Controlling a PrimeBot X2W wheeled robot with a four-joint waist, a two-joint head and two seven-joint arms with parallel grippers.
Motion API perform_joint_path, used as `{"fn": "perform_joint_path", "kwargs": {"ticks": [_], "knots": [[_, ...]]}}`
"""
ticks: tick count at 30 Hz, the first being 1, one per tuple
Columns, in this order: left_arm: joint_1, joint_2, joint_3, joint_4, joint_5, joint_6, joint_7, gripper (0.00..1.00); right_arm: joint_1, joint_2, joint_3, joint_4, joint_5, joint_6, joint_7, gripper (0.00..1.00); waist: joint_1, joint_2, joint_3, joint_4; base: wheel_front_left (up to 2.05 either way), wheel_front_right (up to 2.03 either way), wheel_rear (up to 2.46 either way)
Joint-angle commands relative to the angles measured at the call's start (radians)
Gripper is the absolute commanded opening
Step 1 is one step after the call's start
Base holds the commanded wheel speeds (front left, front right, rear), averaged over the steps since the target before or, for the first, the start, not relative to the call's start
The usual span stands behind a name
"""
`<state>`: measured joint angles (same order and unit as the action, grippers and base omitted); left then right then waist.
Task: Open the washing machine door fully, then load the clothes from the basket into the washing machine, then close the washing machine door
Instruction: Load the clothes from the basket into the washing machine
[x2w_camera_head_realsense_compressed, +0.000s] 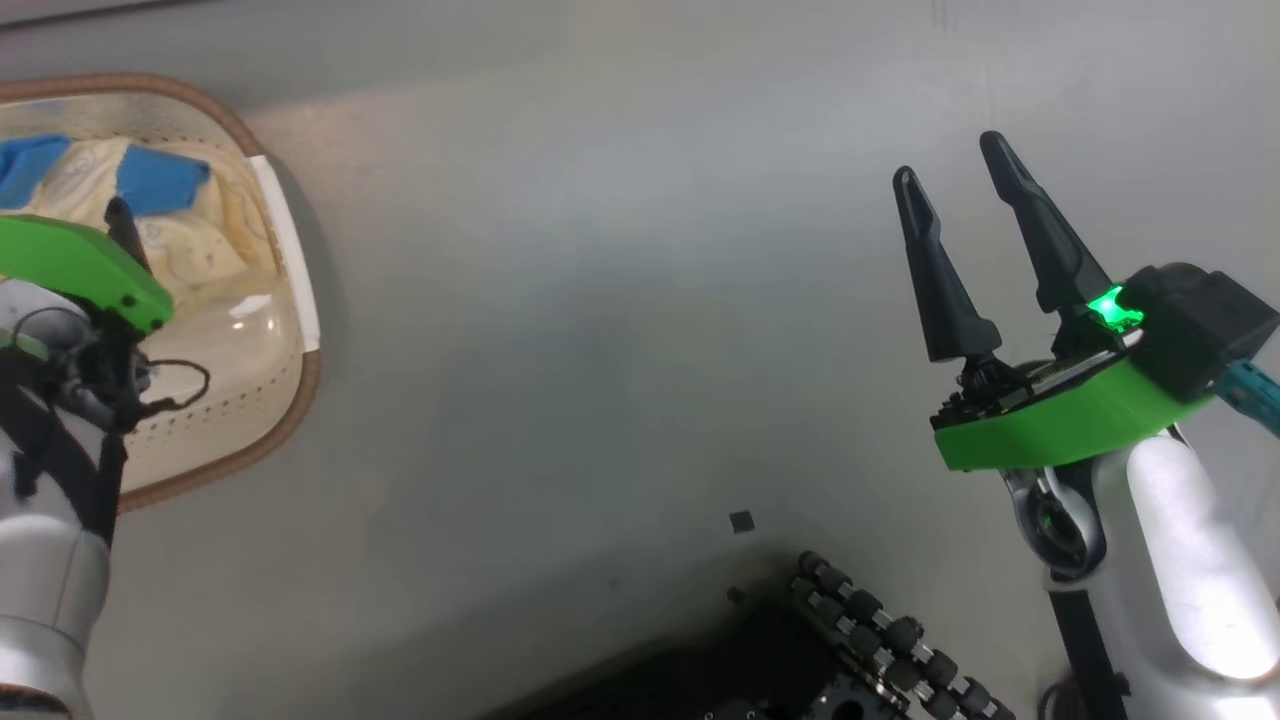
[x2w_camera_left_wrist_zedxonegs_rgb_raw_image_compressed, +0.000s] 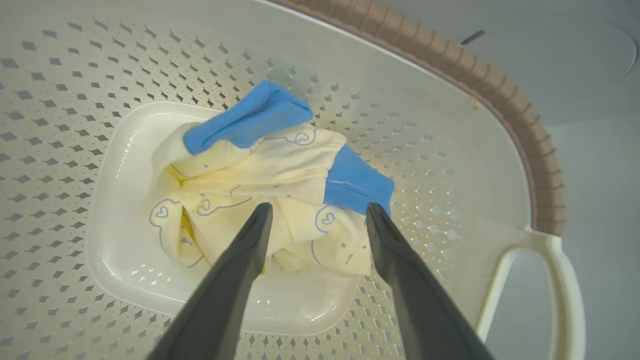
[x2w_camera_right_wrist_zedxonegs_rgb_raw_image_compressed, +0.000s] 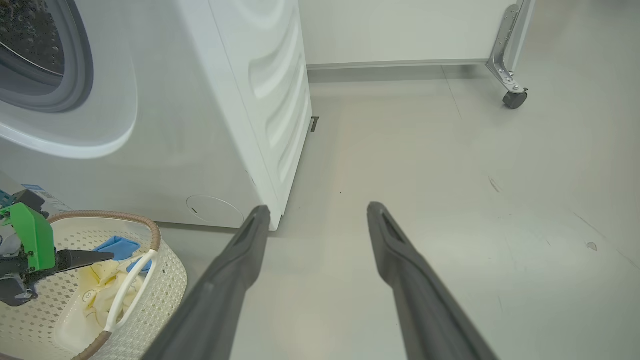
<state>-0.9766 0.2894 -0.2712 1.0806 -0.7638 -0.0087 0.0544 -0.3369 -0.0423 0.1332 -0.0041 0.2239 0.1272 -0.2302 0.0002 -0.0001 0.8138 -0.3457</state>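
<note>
Left gripper: fingers spread wide, holding nothing, poised inside the basket just over the clothes.
Clothes: cream bundle with blue patches, bunched on the basket's bottom.
Grab: I'd sink both tips around the thick middle fold before closing. A pinch on a blue edge alone may slip.
Basket: on the floor, near the washing machine.
Right gripper: wide open, empty, well apart.
Gasket: looks uncovered, so the door seems open.
</note>
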Motion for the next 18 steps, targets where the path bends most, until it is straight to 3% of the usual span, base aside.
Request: {"fn": "perform_joint_path", "kwargs": {"ticks": [1, 9, 18], "knots": [[-0.015, 0.046, 0.036, -0.002, -0.021, -0.006, 0.006, 1.00, 0.005, -0.008, 0.021, -0.019, 0.014, 0.003, -0.012, 1.00, -0.0002, 0.0001, 0.060, -0.045, 0.00, 0.00, 0.00], [-0.100, 0.087, 0.067, 0.057, -0.055, -0.008, 0.044, 1.00, -0.018, -0.008, 0.049, -0.004, 0.033, 0.003, -0.026, 1.00, -0.0002, 0.0001, 0.147, -0.085, 0.00, 0.00, 0.00], [-0.154, 0.052, 0.051, 0.120, -0.052, 0.054, 0.094, 1.00, 0.021, -0.008, 0.031, -0.033, 0.014, 0.003, -0.030, 1.00, -0.0002, 0.0001, 0.176, -0.063, 0.00, 0.00, 0.00]]}}
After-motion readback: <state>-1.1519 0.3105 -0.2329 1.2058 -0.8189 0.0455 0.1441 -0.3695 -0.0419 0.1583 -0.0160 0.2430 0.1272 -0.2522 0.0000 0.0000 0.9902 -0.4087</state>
